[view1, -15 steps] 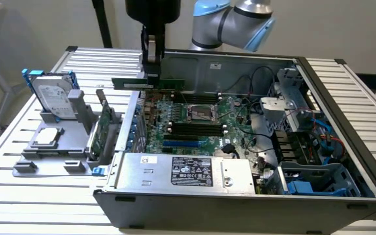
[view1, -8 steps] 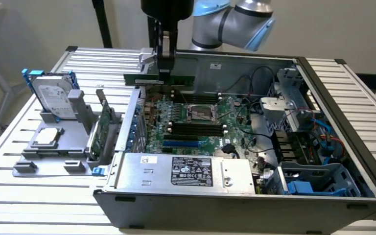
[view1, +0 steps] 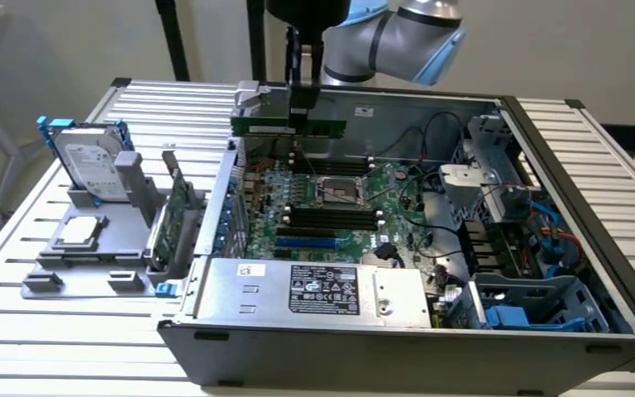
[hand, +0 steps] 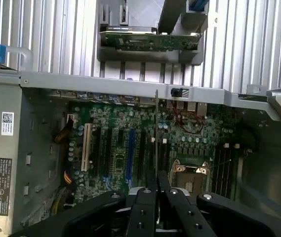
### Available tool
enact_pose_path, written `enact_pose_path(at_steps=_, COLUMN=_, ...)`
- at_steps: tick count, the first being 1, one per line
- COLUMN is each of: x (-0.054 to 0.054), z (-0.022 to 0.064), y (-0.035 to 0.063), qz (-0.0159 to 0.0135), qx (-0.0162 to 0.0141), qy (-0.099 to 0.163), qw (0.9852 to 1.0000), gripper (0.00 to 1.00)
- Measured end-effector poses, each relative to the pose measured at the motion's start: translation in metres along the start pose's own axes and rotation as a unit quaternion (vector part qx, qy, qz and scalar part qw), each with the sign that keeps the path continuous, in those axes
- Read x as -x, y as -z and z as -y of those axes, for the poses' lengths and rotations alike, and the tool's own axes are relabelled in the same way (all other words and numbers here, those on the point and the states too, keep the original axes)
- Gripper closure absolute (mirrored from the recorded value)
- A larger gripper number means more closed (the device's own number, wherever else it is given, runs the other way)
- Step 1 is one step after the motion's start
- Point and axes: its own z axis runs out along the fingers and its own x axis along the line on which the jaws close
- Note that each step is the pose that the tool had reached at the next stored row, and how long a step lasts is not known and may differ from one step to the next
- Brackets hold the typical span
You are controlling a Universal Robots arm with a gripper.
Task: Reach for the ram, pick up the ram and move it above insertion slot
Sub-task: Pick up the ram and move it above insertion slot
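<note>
Holding the ram (view1: 288,126) aloft over the open computer case (view1: 406,331), well clear of the motherboard (view1: 334,207), with the end effector (view1: 302,106) pressed together on the stick's upper edge; pick-up done, carrying leg in hand, judging by the height and the firm pinch. In the wrist view, fingers (hand: 150,197) closed on the thin board edge-on, seen as a fine line (hand: 156,128) running out over the motherboard's slots.

Going near to far in the exterior view: power supply (view1: 312,294) with its label at the case's 6 o'clock side; beyond it the blue and black slots, then the bank of black memory slots (view1: 329,219) and the processor socket (view1: 340,190) near the middle; the ram hanging toward 11 o'clock of the case, close to the far wall. Out on the slatted tabletop (view1: 31,331), at 9 o'clock from the case, a grey fixture (view1: 86,248) carrying a hard drive (view1: 88,161) and a green expansion card (view1: 174,215).

Calling next, as a judgement, for lining the stick's long axis up with a memory slot and bringing it squarely overhead, without twisting in the grip.

Long, narrow, green, held level with its long edge horizontal; row of dark chips hinted along the face; rigid and thin, likely prone to slipping or tilting if pinched off-centre.
</note>
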Motion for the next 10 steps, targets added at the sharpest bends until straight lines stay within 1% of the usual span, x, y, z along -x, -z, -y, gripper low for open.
enact_pose_path(at_steps=6, x=0.012, z=0.0173, y=-0.0003, qz=0.0001, qx=0.0, qy=0.0, qw=1.0, gripper=0.87)
enact_pose_path(at_steps=10, x=0.015, z=0.0309, y=-0.0005, qz=0.0001, qx=0.0, qy=0.0, qw=1.0, gripper=0.87)
